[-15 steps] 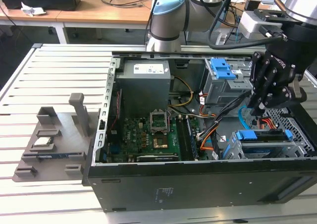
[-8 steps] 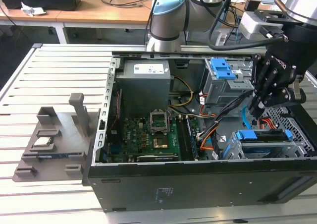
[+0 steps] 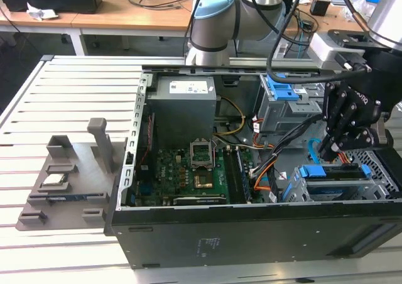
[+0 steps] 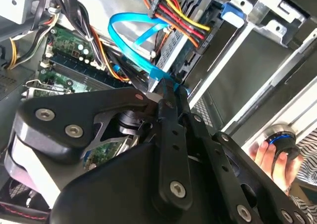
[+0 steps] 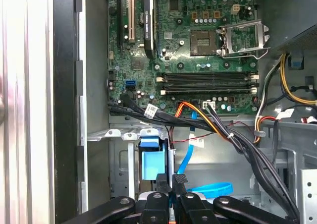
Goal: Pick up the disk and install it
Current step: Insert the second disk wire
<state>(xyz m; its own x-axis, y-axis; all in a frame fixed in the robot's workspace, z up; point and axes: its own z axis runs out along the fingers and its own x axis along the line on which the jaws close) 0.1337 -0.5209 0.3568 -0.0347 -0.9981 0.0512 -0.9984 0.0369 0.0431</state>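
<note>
We see the disk [image 3: 333, 172] with its blue rails lying in the drive cage [image 3: 352, 186] at the open computer case's [image 3: 207, 234] corner, on the exterior view's right, so we judge it largely seated. The gripper [image 3: 328, 151] hangs just above its near end; in the first wrist view its fingertips [image 5: 180, 180] are pressed together with nothing between them, beside a blue drive rail [image 5: 150, 162]. Whether the disk is fully home and its cables plugged, we cannot tell. The motherboard [image 3: 195, 171] lies well apart.

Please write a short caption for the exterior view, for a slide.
Gripper lowered into the open computer case, just above the blue-railed drive bay.
</note>
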